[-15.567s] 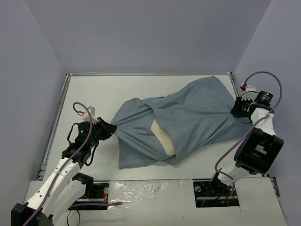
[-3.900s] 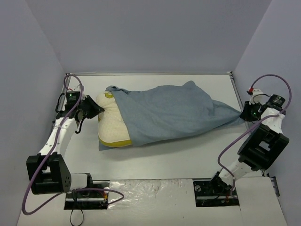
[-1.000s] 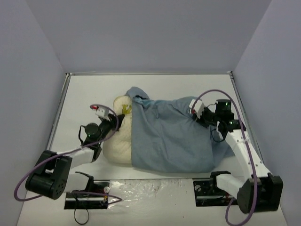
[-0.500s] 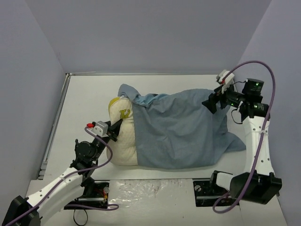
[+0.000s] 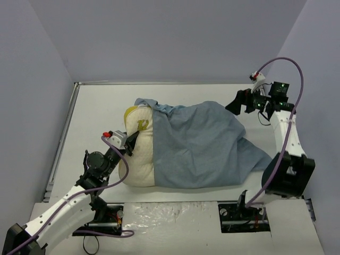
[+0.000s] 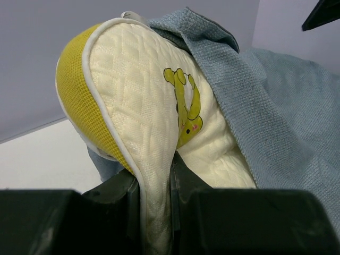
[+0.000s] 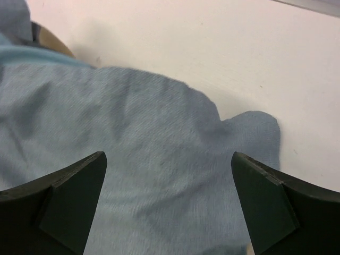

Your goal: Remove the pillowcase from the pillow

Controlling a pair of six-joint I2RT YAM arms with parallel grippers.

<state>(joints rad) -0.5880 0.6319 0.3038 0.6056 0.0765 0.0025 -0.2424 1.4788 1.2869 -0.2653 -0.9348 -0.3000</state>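
Cream pillow (image 5: 139, 156) half out of grey-blue pillowcase (image 5: 202, 143) mid-table (image 5: 95, 111), bare surface all round. Left gripper (image 6: 155, 183) pinched on pillow's yellow-banded edge, clearest from left wrist; right gripper (image 7: 167, 159) spread wide, empty, above pillowcase.

The pillow (image 5: 136, 166) lies left of centre on the table (image 5: 95, 111). Its left end sticks out of the pillowcase (image 5: 202, 146), which spreads rightward. The left gripper (image 5: 130, 142) pinches the pillow's left edge. The right gripper (image 5: 237, 104) hangs spread above the pillowcase's far right.

The white table (image 5: 101, 106) held 1 cream pillow (image 5: 139, 159), half inside the grey-blue pillowcase (image 5: 202, 143) spread across it.
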